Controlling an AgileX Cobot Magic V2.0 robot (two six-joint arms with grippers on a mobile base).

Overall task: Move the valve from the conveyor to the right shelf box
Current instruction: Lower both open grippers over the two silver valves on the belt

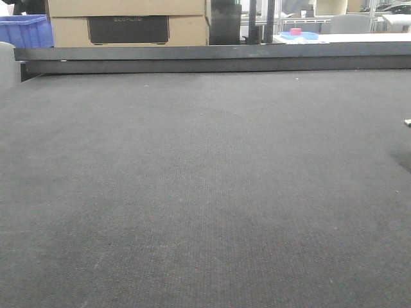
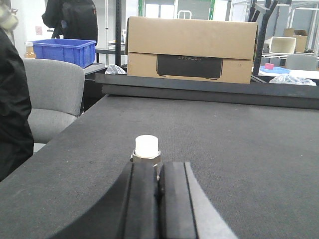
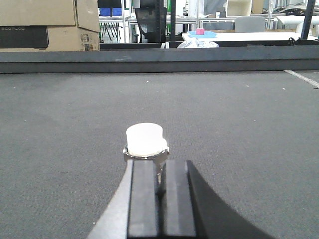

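The conveyor [image 1: 205, 192] is a wide dark grey woven belt with a black rail [image 1: 212, 58] along its far side. No gripper shows in the front view. In the left wrist view my left gripper [image 2: 159, 165] hangs low over the belt. Its jaws are pressed together on a thin metal sliver of a valve [image 2: 147, 145], which has a steel hex body and a white cap. In the right wrist view my right gripper [image 3: 160, 164] is shut the same way on a second white-capped valve [image 3: 145, 139]. The right shelf box is out of view.
Beyond the rail stands a cardboard box [image 2: 192, 50]. A grey chair [image 2: 52, 99] and a blue bin [image 2: 62, 50] are at the left, beside a person in black [image 2: 12, 114]. A small pale item [image 1: 407, 122] shows at the belt's right edge. A white table [image 3: 234, 36] stands behind.
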